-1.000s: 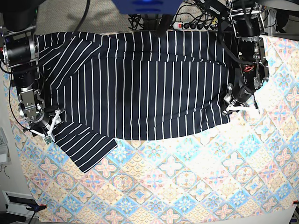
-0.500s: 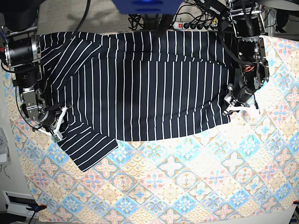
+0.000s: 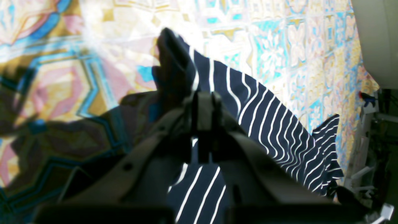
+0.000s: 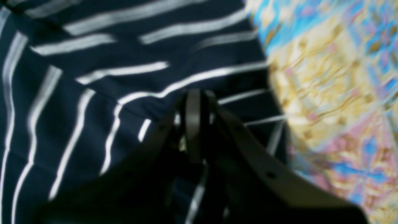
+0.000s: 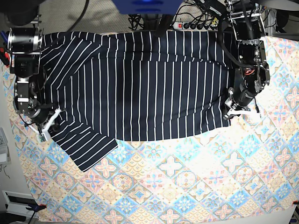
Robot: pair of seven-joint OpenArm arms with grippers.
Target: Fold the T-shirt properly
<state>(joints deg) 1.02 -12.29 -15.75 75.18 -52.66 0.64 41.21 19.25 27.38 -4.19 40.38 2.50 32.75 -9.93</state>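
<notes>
Left gripper (image 5: 232, 112), on the right of the base view, has its fingers pinched onto the edge of the T-shirt (image 5: 140, 88); its wrist camera shows the jaws closed with striped cloth (image 3: 267, 118) rising between them. Right gripper (image 5: 46, 125), on the base view's left, is likewise clamped on the shirt's edge, with navy fabric (image 4: 93, 93) bunched at its closed tips.

Spread flat over the upper half of the tablecloth (image 5: 187, 186), the shirt lies with its long axis running side to side across the base view. One sleeve (image 5: 86, 147) angles down toward the lower left. Thin white stripes run top to bottom across the soft, dark navy cloth, which wrinkles near both grips.

Beneath it, the tablecloth shows pastel floral tiles. Cables and a power strip (image 5: 196, 24) sit beyond the top edge.
</notes>
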